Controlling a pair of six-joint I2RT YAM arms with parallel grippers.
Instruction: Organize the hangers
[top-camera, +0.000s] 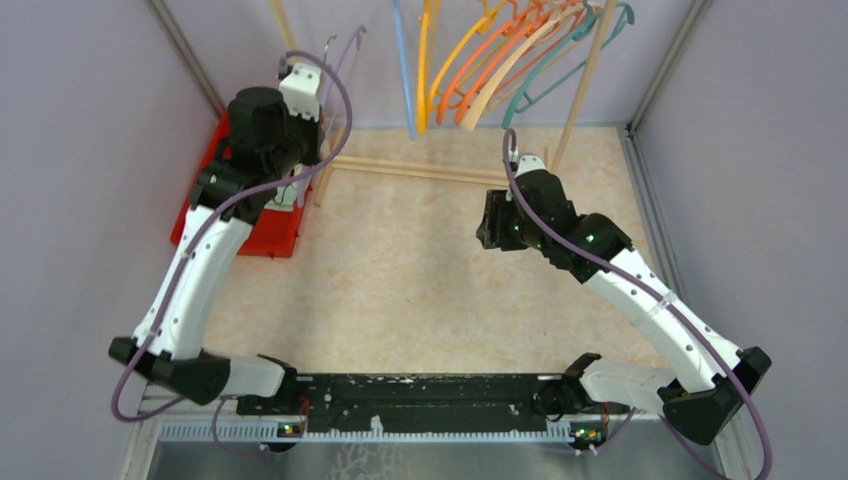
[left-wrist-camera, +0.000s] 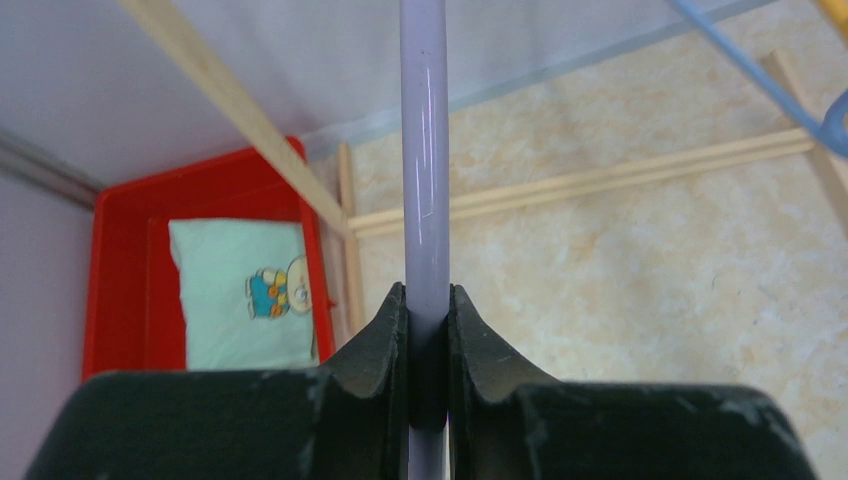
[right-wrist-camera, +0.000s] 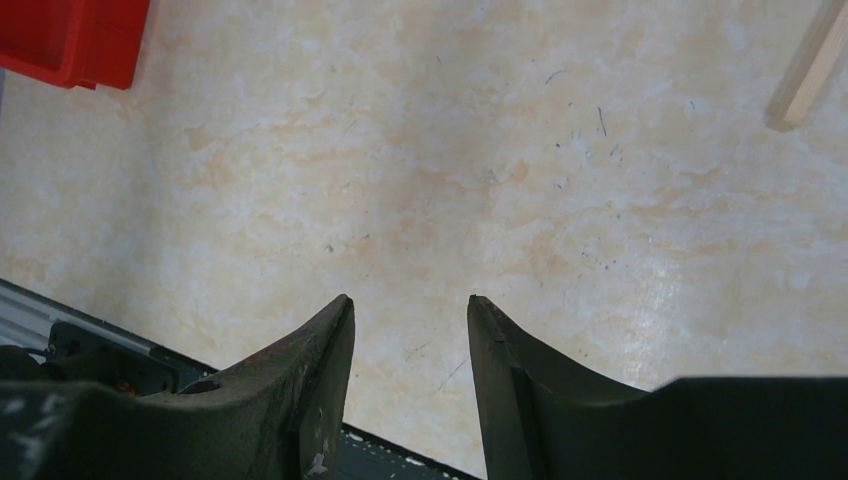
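Note:
My left gripper is raised at the back left and shut on a lavender hanger. In the left wrist view the jaws clamp its thin lavender bar, which runs straight up. Several hangers hang on the rack at the back: light blue, yellow, orange, peach and teal. The light blue hanger also shows in the left wrist view. My right gripper is open and empty over the bare table; its wrist view shows nothing between the jaws.
A red bin sits at the left under my left arm, holding a pale green cloth with a cartoon print. The pale wooden rack has a slanted post and floor bars. Grey walls enclose the table.

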